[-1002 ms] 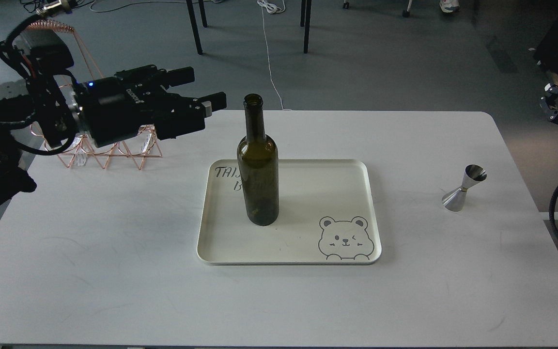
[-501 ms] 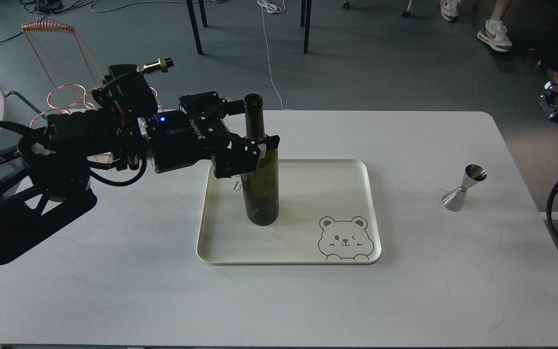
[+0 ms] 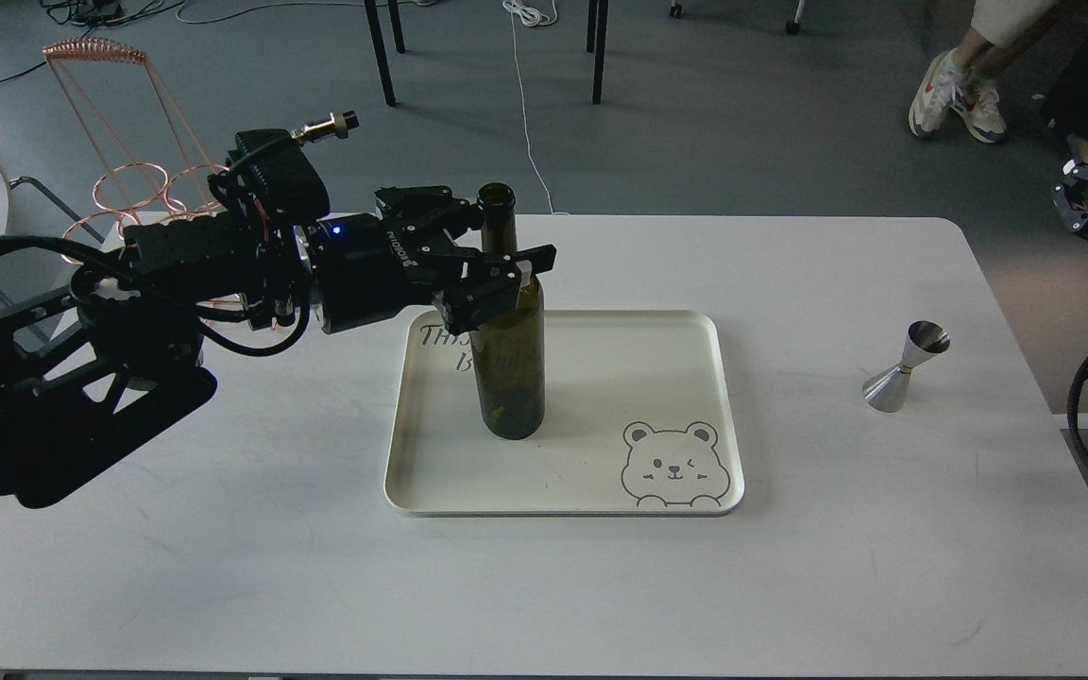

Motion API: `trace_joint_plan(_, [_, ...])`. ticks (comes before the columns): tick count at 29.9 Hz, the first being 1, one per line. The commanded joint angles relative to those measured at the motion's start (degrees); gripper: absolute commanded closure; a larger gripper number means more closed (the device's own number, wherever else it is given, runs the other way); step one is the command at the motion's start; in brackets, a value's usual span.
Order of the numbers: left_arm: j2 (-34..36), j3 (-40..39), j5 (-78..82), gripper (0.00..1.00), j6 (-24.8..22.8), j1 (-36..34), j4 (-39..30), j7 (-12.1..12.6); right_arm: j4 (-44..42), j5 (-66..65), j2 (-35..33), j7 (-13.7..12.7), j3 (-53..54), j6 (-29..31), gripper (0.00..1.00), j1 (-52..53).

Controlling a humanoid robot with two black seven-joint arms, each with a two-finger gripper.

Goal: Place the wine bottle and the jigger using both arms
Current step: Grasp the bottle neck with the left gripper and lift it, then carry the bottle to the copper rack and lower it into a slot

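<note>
The wine bottle (image 3: 506,368) stands upright on the left half of a cream tray (image 3: 601,378) with a bear drawing. My left gripper (image 3: 504,236) comes in from the left and straddles the bottle's neck just above the shoulder. One finger is behind the neck and one (image 3: 525,260) is in front, and they still stand apart. The jigger (image 3: 905,368) stands upright on the white table (image 3: 837,567), right of the tray. My right gripper (image 3: 1087,203) is small and dark at the far right edge, beyond the table and far from the jigger.
A copper wire rack (image 3: 128,179) stands at the table's back left, behind my left arm. Chair legs, cables and a person's feet (image 3: 955,80) are on the floor beyond the table. A black cable (image 3: 1087,416) hangs at the right edge.
My left gripper moved right from the wire rack to the bottle and now straddles its neck, lower than before. Bottle, jigger and right arm stayed put.
</note>
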Motion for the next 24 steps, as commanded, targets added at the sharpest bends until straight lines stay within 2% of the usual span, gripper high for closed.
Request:
trace_joint_plan(1, [0.44, 0.03, -0.01, 0.69, 0.00, 0.13, 0.03, 0.00, 0.00, 0.00, -0.01, -0.01, 0.00, 0.00, 0.04, -0.06])
trace_joint_plan(7, [0.61, -0.06, 0.08, 0.77, 0.09, -0.04, 0.03, 0.00, 0.00, 0.00, -0.01, -0.01, -0.18, 0.00, 0.04, -0.06])
trace_joint_plan(12, [4.12, -1.20, -0.53, 0.87, 0.44, -1.88, -1.46, -0.35, 0.00, 0.00, -0.54, -0.01, -0.18, 0.00, 0.04, 0.03])
trace_joint_plan(20, [13.52, -1.64, -9.40, 0.88, 0.70, -11.28, -1.12, -0.53, 0.00, 0.00, -0.62, -0.01, -0.18, 0.00, 0.04, 0.03])
trace_joint_plan(24, [17.13, -1.29, -9.85, 0.88, 0.61, -14.01, 4.93, -1.14, 0.08, 0.00, -0.62, -0.01, -0.18, 0.00, 0.04, 0.03])
